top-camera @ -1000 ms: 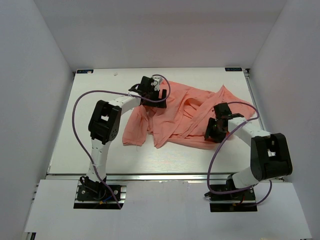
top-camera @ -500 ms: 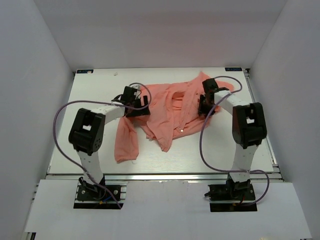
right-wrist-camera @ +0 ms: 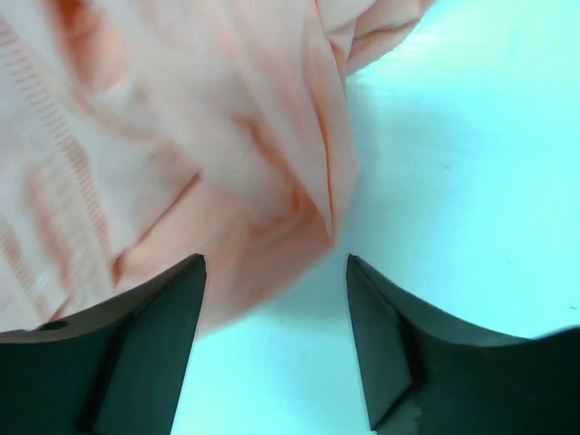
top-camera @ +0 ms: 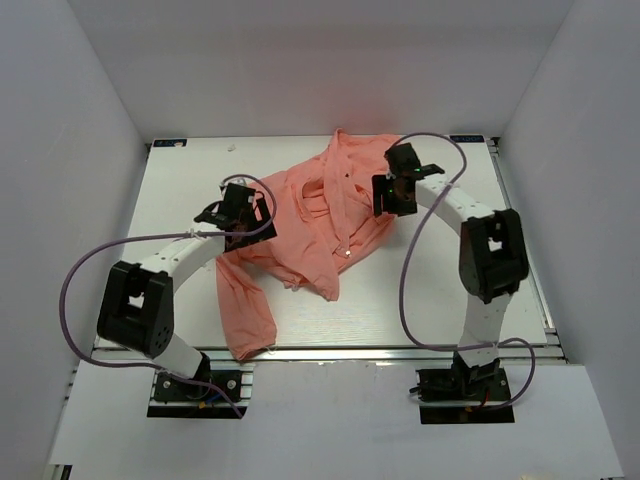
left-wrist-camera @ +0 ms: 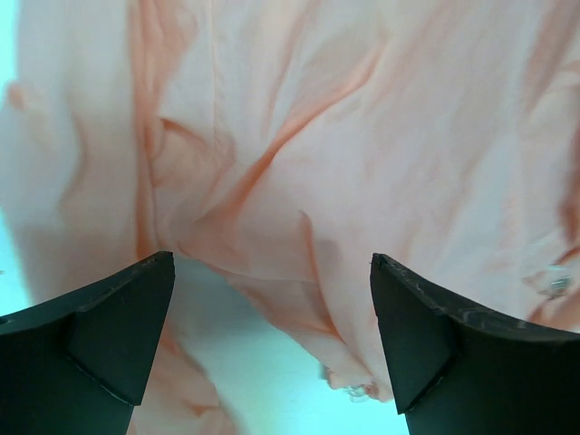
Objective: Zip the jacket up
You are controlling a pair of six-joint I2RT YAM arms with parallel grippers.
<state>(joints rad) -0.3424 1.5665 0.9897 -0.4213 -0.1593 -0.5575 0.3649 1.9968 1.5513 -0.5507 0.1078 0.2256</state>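
White table (top-camera: 450, 290): the work surface, walled on three sides.

Jacket (top-camera: 310, 225): salmon-pink and crumpled. It lies across the middle and far half of the table, between my two arms, and one sleeve (top-camera: 245, 315) trails toward the near left edge.

My left gripper (top-camera: 238, 208): it sits at the jacket's left edge. In the wrist view, my left gripper (left-wrist-camera: 272, 263) has its fingers (left-wrist-camera: 118, 326) spread wide over wrinkled fabric and pinches nothing.

My right gripper (top-camera: 392, 193): it sits at the jacket's far right side. In the wrist view, my right gripper (right-wrist-camera: 275, 263) has its fingers (right-wrist-camera: 145, 344) apart. A fold of cloth hangs just above the gap, unclamped.

Small pale fitting (top-camera: 345, 251): on the jacket's front edge, too small to identify.
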